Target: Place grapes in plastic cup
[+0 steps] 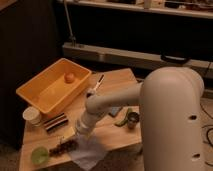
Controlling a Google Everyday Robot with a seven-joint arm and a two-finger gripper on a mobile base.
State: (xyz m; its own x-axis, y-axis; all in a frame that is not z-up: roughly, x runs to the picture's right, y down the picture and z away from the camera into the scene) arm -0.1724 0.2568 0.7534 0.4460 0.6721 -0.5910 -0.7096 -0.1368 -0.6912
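- The robot's white arm (150, 107) fills the right side, its bulky shoulder in the foreground and the forearm reaching down and left across the wooden table (115, 80).
- A yellow bin (47, 97) sits on the table's back-left part, with a single orange fruit (69, 78) inside it near the far wall.
- A white cloth or paper sheet (90, 152) lies at the table's front edge, just below the arm's end.
- The gripper (71, 138) is low over the front-left of the table, directly beside the grapes and above the sheet's left corner. Whether it touches or holds anything cannot be made out.
- A dark striped packet (55, 122) lies between the bin and the gripper.
- The grapes (62, 147), a small dark bunch, rest on the table at the front-left, between the gripper and the plastic cup, and outside the cup.
- The plastic cup (39, 155), low and light green, stands at the front-left corner, just left of the grapes.
- A white ridged cup (33, 116) stands at the left edge, in front of the bin.
- A dark metal cup (132, 119) stands right of the forearm, with a green item (123, 120) touching its left side.
- A thin pen-like object (99, 82) lies behind the arm near the bin.
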